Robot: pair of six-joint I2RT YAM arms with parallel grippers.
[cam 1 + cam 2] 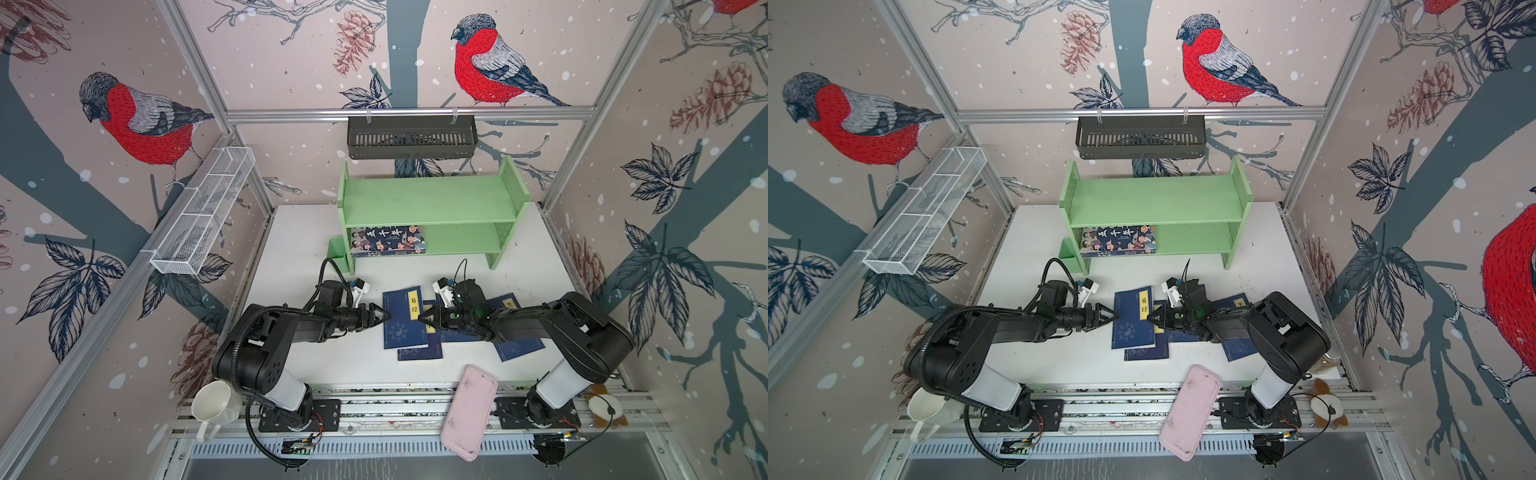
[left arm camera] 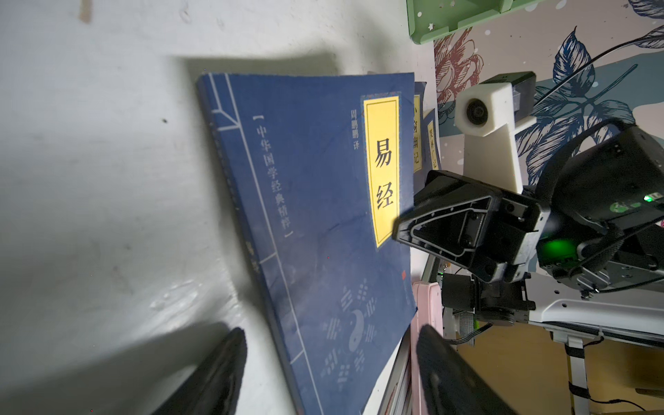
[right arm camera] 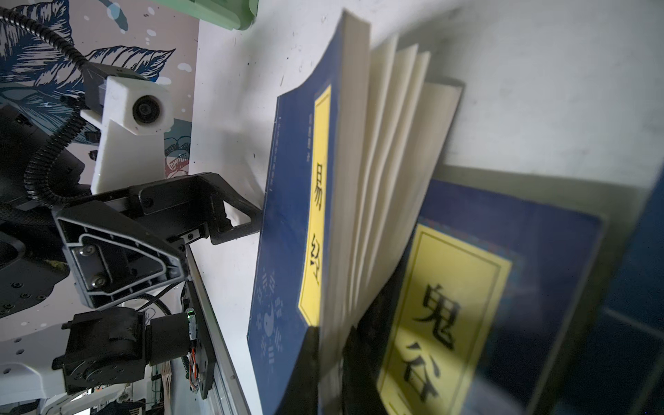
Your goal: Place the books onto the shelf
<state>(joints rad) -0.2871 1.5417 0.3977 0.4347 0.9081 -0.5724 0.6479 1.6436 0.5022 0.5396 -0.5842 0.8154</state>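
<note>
A cartoon-cover book lies on the left of the lower tier of the light green shelf. Navy books with yellow labels lie overlapping mid-table. The top navy book rests partly on a second one, and a third lies under the right arm. My right gripper is shut on the top book's page edge, which is raised with pages fanning. My left gripper is open at that book's spine edge, one fingertip against it.
A pink flat case lies across the front rail. A white mug stands at the front left, a plush toy at the front right. A black slotted basket hangs above the shelf, a white wire basket on the left wall.
</note>
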